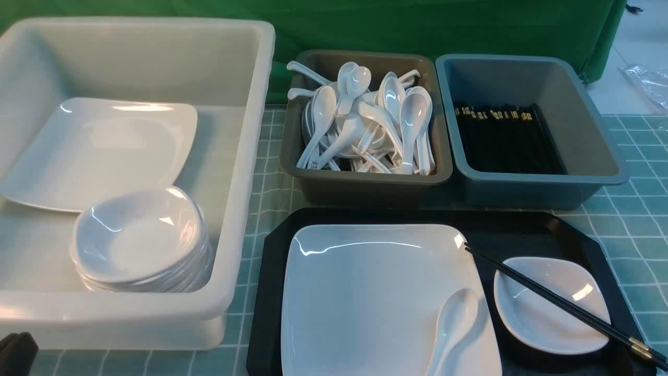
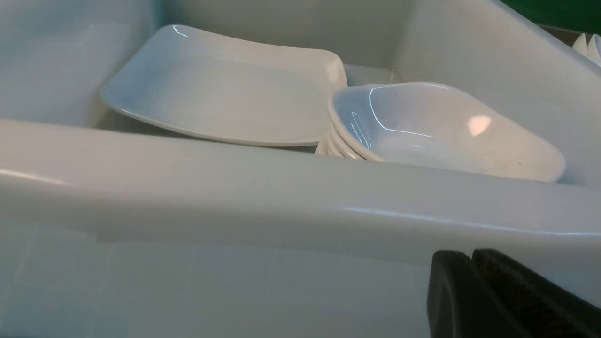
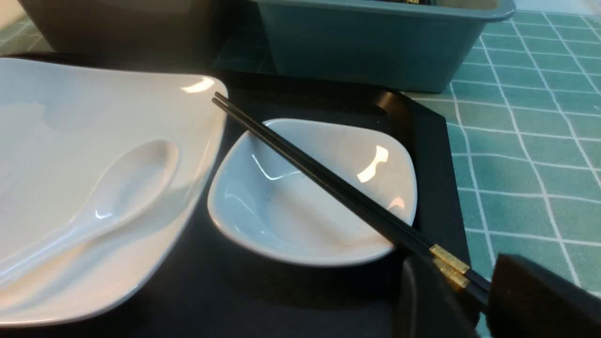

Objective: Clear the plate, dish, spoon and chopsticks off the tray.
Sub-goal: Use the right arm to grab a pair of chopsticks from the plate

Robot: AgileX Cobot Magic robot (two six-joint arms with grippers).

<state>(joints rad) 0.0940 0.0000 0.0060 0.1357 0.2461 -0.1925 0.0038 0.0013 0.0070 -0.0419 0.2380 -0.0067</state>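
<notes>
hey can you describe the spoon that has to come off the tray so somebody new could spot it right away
Find the big black tray in front of the two smaller bins, then the large white square plate on it. The glossy white spoon lies on that plate, near the side facing the small dish; the other spoons are heaped in the brown-grey bin.

Green grid-patterned tablecloth [image 1: 639, 209] under tray [image 1: 255, 334] and bins [image 1: 537, 180].

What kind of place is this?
Maybe a dish-sorting spot in a canteen, or a pretend one: a tray with a plate, a bin full of spoons, and another of black chopsticks.
</notes>
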